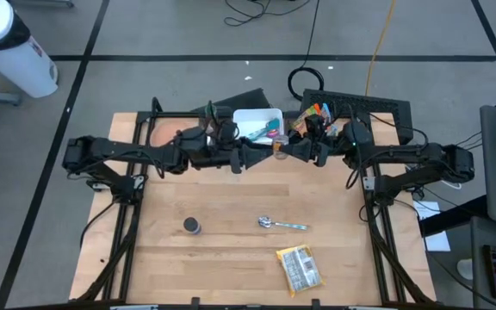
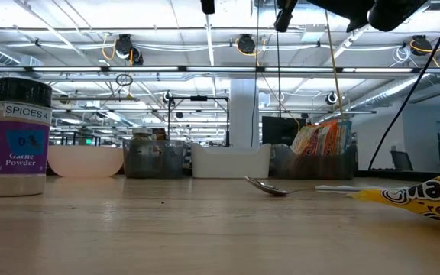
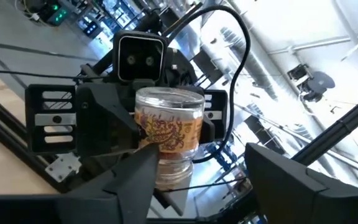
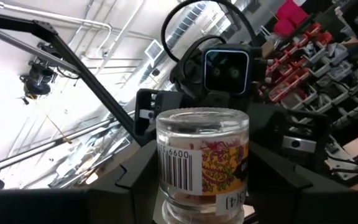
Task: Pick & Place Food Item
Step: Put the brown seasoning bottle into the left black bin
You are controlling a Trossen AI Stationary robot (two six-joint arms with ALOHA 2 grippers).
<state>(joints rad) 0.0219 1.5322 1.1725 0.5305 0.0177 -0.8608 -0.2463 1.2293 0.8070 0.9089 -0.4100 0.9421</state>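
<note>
Right claw [image 1: 284,148] clenched on jar [image 4: 202,163], mid-air above table's [image 1: 231,258] far edge. Left claw [image 1: 265,151] spread wide around it. Draw left back from jar while I keep hold with right.

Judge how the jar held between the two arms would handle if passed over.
The jar looks like clear glass: probably stiff, but breakable if dropped from up here over the table. Its smooth round wall may slip or twist in the right gripper, which seems shut on it; the left gripper is open around it.
</note>
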